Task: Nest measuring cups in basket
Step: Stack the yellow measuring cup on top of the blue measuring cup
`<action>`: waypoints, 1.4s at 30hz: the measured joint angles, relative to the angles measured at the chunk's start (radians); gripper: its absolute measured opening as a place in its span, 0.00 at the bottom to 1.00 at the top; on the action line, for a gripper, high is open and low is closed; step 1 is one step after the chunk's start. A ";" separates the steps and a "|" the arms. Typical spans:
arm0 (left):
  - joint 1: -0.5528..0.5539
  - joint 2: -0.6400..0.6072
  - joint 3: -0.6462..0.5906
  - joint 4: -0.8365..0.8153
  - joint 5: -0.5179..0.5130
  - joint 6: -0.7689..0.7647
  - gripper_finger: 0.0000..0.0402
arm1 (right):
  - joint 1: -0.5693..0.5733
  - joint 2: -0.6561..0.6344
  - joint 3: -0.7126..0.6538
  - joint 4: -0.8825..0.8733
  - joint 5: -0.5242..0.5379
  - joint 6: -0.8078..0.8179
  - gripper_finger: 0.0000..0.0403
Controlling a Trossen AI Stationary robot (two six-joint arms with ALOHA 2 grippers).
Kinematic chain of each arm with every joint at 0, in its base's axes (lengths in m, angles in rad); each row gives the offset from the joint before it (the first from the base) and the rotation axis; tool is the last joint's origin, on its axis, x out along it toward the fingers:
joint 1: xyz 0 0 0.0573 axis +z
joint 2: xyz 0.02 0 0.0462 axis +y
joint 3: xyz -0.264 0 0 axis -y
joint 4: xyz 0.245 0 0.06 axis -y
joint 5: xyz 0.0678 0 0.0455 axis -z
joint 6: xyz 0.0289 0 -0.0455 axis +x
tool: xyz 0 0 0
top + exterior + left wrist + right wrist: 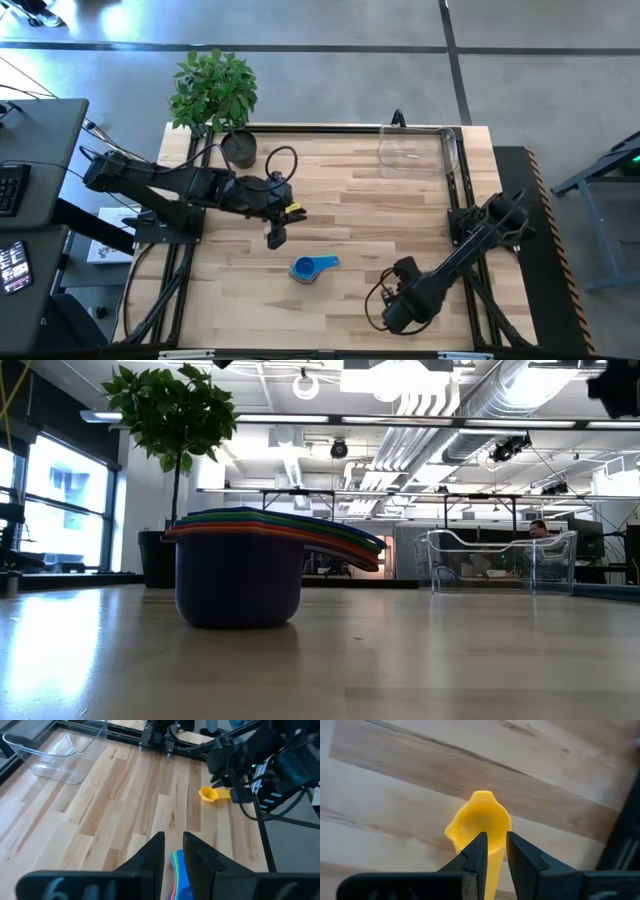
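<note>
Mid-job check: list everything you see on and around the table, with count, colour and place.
nested cup stack: one stack, cup count unclear, blue on top, table's front middle
yellow cup: one, yellow, front right, handle below the right gripper's fingers
basket: one, clear, back right, no cups in it
plant: one, green, black pot, back left corner
table: one, light wood
person: one, far behind the basket
left gripper: dark, above the table beside the stack, apart from it
right gripper: dark, partly open above the yellow cup's handle
</note>
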 joint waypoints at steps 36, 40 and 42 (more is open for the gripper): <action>0.000 0.000 0.000 0.054 0.000 -0.019 0.15 | 0.011 -0.002 -0.187 0.179 -0.094 -0.009 0.16; 0.000 0.000 0.000 0.053 0.000 -0.018 0.15 | 0.010 -0.002 -0.189 0.189 -0.084 0.007 0.16; 0.000 0.000 0.000 0.053 0.000 -0.018 0.15 | 0.011 -0.002 -0.205 0.220 -0.089 0.019 0.14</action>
